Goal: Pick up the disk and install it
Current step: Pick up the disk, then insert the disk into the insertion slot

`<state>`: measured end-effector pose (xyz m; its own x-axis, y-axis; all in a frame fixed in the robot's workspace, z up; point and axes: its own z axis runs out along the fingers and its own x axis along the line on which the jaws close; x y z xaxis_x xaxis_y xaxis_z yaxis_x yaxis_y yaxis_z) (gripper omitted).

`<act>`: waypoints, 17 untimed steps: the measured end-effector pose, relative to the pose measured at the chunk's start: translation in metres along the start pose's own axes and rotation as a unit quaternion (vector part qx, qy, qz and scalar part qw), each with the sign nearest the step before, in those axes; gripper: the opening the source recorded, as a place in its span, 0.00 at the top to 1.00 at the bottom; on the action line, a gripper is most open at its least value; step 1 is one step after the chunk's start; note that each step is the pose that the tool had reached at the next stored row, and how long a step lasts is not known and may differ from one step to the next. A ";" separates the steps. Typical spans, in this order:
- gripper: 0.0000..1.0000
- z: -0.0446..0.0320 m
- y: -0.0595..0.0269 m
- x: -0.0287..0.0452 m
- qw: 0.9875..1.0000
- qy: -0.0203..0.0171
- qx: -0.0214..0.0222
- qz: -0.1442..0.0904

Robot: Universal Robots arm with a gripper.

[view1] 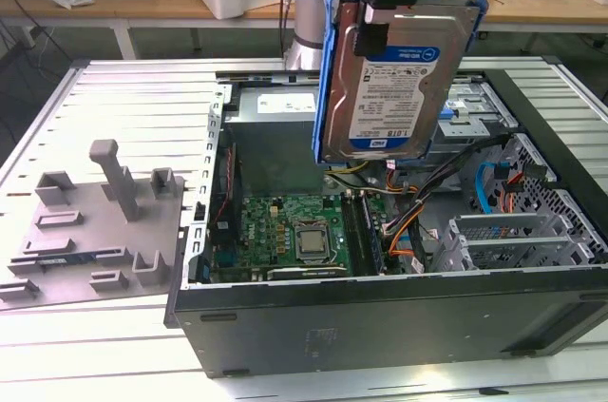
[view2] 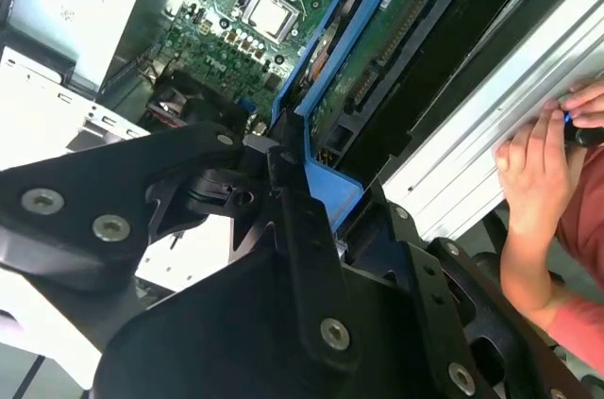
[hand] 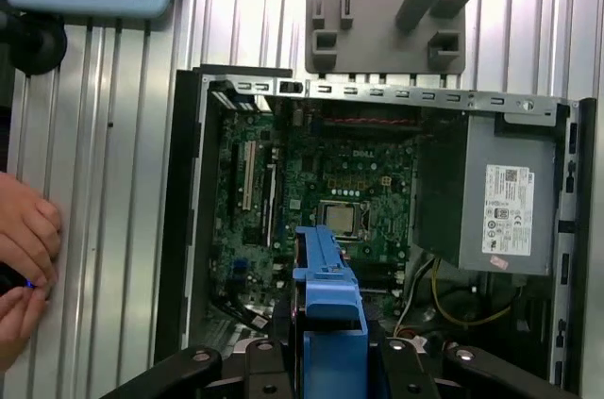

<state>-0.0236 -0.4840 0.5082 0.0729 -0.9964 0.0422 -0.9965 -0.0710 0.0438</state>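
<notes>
Tool [view1: 376, 24] clamping disk [view1: 399, 93], computer case [view1: 380, 331], cables [view1: 418, 223] beneath

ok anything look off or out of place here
Nothing looks damaged or spilled. The one odd thing: a person's hand rests on the table right beside the open computer case while the gripper holds the disk above it.
</notes>
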 end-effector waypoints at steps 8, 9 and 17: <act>0.63 -0.0001 -0.0002 0.0000 1.000 0.000 0.000 0.000; 0.63 0.0000 -0.0003 0.0000 1.000 0.000 0.000 0.000; 0.63 0.0000 -0.0004 0.0005 1.000 0.000 0.000 0.000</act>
<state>-0.0232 -0.4845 0.5082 0.0738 -0.9964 0.0422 -0.9965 -0.0719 0.0436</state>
